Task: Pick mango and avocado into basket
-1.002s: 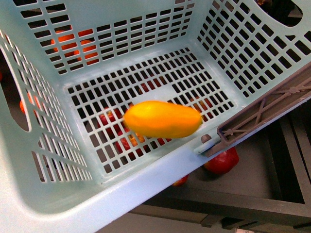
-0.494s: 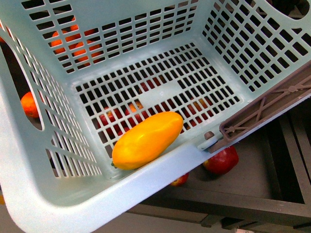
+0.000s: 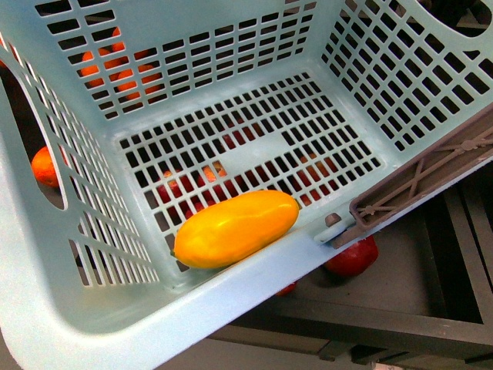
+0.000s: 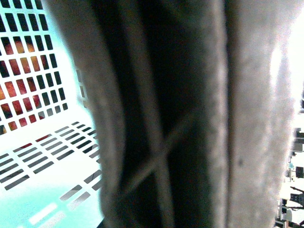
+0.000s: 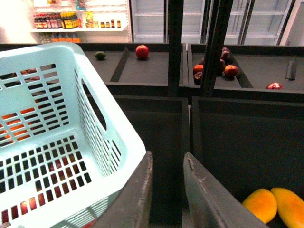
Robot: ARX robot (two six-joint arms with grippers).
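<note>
1. The smooth yellow-orange oval mango [image 3: 235, 229] lies on the slotted floor of the light teal plastic basket [image 3: 231, 289], against its near wall. That half of the task looks done.
2. The avocado is yet to be picked. A small dark green fruit [image 5: 99, 55] sits alone in a far dark shelf compartment. It is probably the avocado, though too small to be sure.
3. The right end effector [image 5: 167, 194] is empty, its fingers narrowly apart. It should widen, then close gently across the fruit's short middle.
4. I cannot tell the left end effector's state: its camera shows only the blurred brown handle [image 4: 166, 118] close up.
5. Count: one basket, one mango inside, two more yellow-orange fruits [image 5: 259, 205] in a lower bin, one dark green fruit.
</note>
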